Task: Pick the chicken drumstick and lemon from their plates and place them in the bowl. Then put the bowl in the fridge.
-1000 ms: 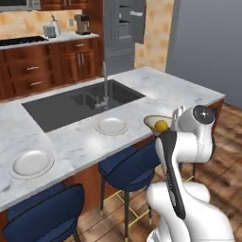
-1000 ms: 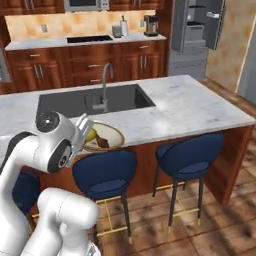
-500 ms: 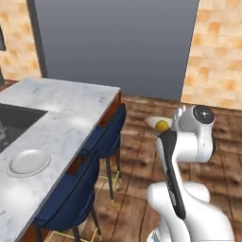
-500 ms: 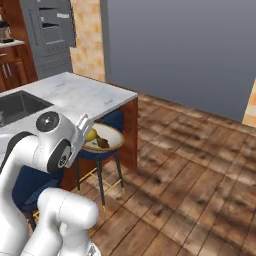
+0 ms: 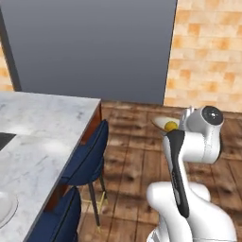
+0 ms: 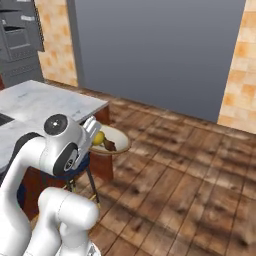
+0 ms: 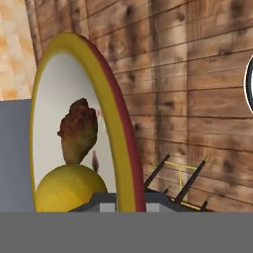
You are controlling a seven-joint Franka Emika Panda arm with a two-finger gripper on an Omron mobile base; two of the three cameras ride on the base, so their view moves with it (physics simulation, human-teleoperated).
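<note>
My gripper (image 6: 93, 128) is shut on the near rim of the tan bowl (image 6: 119, 140) and holds it out over the wooden floor. Inside lie the yellow lemon (image 6: 98, 138) and the brown chicken drumstick (image 6: 109, 145). In the hand view the bowl (image 7: 122, 148) stands edge-on between the fingertips, with the lemon (image 7: 69, 190) nearest and the drumstick (image 7: 78, 131) behind it. The left base view has the bowl (image 5: 160, 122) and lemon (image 5: 170, 125) peeking from behind my wrist. One white plate (image 5: 4, 209) sits on the counter at lower left. The dark grey fridge (image 6: 20, 40) stands far left.
The marble island counter (image 5: 42, 127) ends to my left, with blue stools (image 5: 89, 156) tucked beside it. A wide flat grey panel (image 6: 155, 55) stands ahead, flanked by tan tiled wall (image 5: 208, 52). Wooden floor (image 6: 190, 165) stretches open to the right.
The whole scene has slid left in both base views as the base moved: the sink and most of the counter left the picture. The bowl stays in my gripper.
</note>
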